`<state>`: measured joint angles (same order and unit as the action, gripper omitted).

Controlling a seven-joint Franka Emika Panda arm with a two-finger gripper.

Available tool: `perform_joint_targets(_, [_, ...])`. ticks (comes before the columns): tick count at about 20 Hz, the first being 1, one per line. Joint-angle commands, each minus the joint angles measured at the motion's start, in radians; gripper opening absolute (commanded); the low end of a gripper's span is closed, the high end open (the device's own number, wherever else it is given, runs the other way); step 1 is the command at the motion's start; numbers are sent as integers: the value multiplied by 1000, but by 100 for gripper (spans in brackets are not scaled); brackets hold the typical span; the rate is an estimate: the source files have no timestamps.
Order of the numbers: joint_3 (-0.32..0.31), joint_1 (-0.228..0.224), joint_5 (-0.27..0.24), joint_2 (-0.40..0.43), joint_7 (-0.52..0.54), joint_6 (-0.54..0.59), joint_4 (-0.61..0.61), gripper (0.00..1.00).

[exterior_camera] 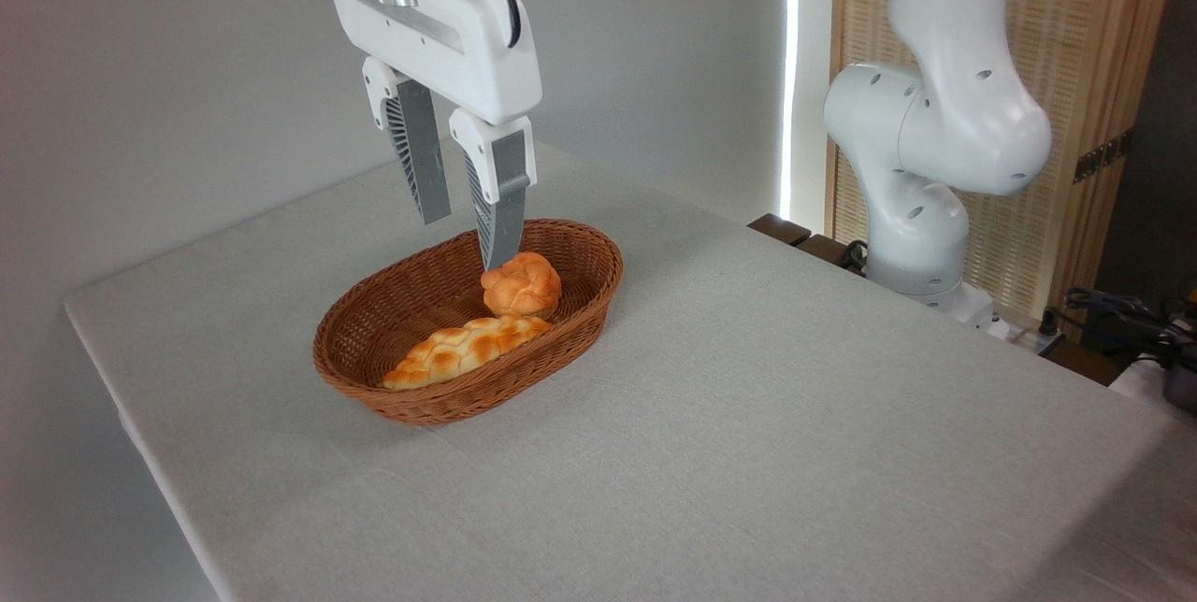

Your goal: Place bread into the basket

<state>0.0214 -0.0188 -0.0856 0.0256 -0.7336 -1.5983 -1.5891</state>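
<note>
Basket on grey-clothed bench, used as landmark: round bun lies inside it toward the right end, touching the long braided loaf that fills the near side of the same basket. Gripper hangs over the basket's middle, jaws apart and holding nothing, the nearer finger tip just above the bun's left edge; contact cannot be judged. White arm base stands well right of the basket, past the bench edge.

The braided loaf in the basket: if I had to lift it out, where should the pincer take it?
Grip the braided loaf across its narrow middle, coming from straight above. It lies flat and long in the basket, whose wall blocks side approaches. Its right end seems to touch the bun, so stay left of there.
</note>
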Motion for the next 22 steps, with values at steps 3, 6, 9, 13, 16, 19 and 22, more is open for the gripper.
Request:
perform_joint_targets(3, [-35, -41, 26, -4, 7, 14, 21, 100])
perform_joint_targets(6, [-35, -41, 26, -4, 7, 21, 15, 100])
perform_joint_targets(9, [-35, -41, 26, -4, 2, 24, 12, 100])
perform_joint_targets(13, [-35, -41, 32, -4, -3, 26, 11, 100])
perform_joint_targets(16, [-34, -43, 70, -4, -3, 32, 11, 100])
perform_joint_targets(19, [-34, -43, 73, -4, -6, 44, 11, 100])
perform_joint_targets(22, [-32, -43, 73, -4, -6, 90, 11, 100])
